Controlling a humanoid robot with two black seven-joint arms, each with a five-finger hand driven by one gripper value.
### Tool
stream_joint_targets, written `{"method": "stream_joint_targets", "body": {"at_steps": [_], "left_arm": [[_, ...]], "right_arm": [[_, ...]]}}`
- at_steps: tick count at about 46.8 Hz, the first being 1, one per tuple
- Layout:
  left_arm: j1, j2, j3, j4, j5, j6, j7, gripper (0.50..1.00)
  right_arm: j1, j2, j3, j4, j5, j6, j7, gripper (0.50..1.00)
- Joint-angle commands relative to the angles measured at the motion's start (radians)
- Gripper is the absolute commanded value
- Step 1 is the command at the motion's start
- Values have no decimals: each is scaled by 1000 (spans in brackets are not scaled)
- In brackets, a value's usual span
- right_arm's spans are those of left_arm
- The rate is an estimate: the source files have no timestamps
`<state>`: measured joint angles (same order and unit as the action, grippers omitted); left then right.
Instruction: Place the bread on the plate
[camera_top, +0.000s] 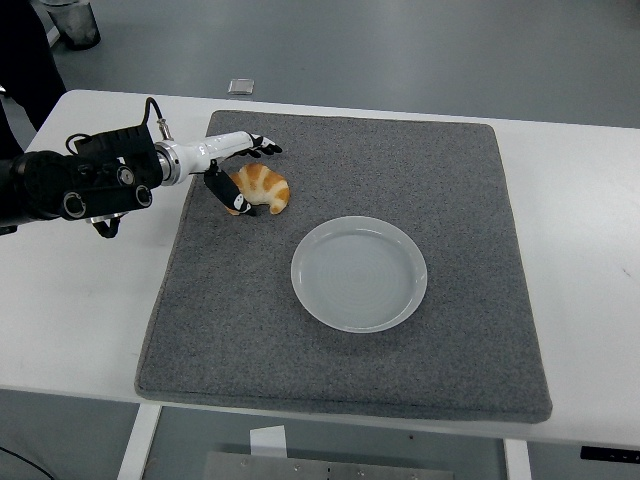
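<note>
A golden croissant lies on the grey mat, up and left of the empty white plate. My left hand reaches in from the left and straddles the croissant's left end. Its fingers are spread along the far side and its thumb is down against the near-left end. The fingers are not closed around the bread, which still rests on the mat. The right arm is out of view.
The mat covers most of the white table. The plate sits near the mat's middle. Beyond the table's far edge, a small grey object and a bin are on the floor.
</note>
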<state>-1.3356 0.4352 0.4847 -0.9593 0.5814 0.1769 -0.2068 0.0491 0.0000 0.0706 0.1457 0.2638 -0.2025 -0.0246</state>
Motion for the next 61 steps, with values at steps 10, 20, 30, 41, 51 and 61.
{"method": "stream_joint_targets", "body": {"at_steps": [10, 20, 30, 41, 51, 61], "left_arm": [[15, -36, 0, 30, 0, 21, 12, 981], [15, -38, 0, 37, 1, 36, 12, 971], [36, -75, 0, 76, 9, 52, 10, 958], [44, -92, 0, 97, 12, 55, 10, 934], [49, -93, 3, 103, 18, 55, 10, 874], [49, -93, 8, 105, 37, 59, 10, 797]], "right_arm": [[0, 0, 0, 0, 0, 0, 0, 952], [0, 0, 0, 0, 0, 0, 0, 952], [0, 0, 0, 0, 0, 0, 0, 952], [0, 0, 0, 0, 2, 0, 0, 952], [0, 0, 0, 0, 0, 0, 0, 952], [0, 0, 0, 0, 0, 0, 0, 952]]}}
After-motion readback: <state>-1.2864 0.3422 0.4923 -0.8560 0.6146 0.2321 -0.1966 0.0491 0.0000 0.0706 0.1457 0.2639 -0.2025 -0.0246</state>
